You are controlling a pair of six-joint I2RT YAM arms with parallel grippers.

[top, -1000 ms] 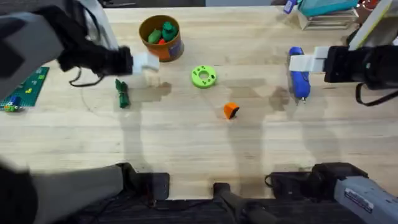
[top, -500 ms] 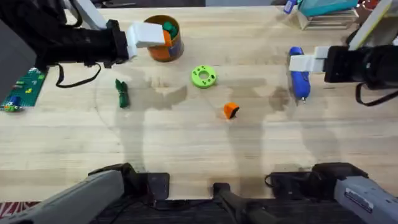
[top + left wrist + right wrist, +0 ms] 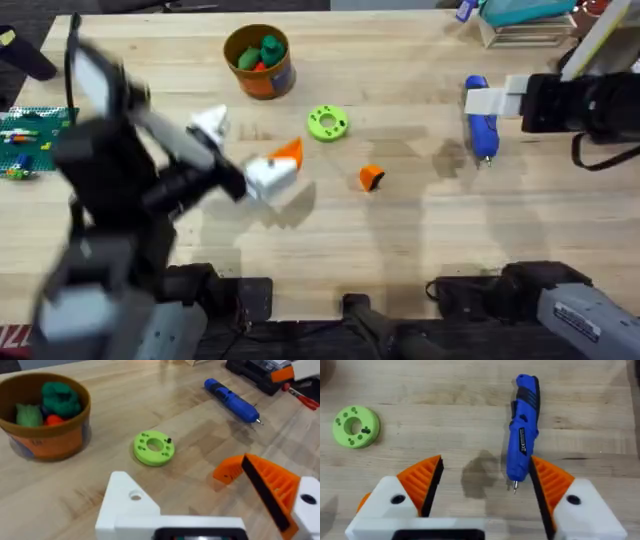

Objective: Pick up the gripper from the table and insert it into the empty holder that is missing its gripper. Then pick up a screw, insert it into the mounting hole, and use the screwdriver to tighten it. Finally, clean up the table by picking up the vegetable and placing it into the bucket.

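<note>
The small orange gripper (image 3: 371, 178) lies loose on the wood, right of my left gripper (image 3: 248, 142), and also shows as the orange gripper (image 3: 227, 470) in the left wrist view. My left gripper (image 3: 185, 470) is open and empty. One finger is the bare white holder (image 3: 127, 505); the other carries an orange ribbed pad (image 3: 272, 487). The orange bucket (image 3: 258, 58) at the back holds green and red toys. My left arm hides the vegetable. My right gripper (image 3: 486, 467) hangs open over the blue screwdriver (image 3: 522, 430).
A lime-green ring disc (image 3: 326, 123) with a small dark piece on it lies between the bucket and the orange wedge. A green toy-brick baseplate (image 3: 30, 135) sits at the left edge. Boxes (image 3: 525, 20) stand at the back right.
My left arm has swung from beside the bucket down toward the table's middle and now covers the vegetable. The right arm and the screwdriver have not moved.
</note>
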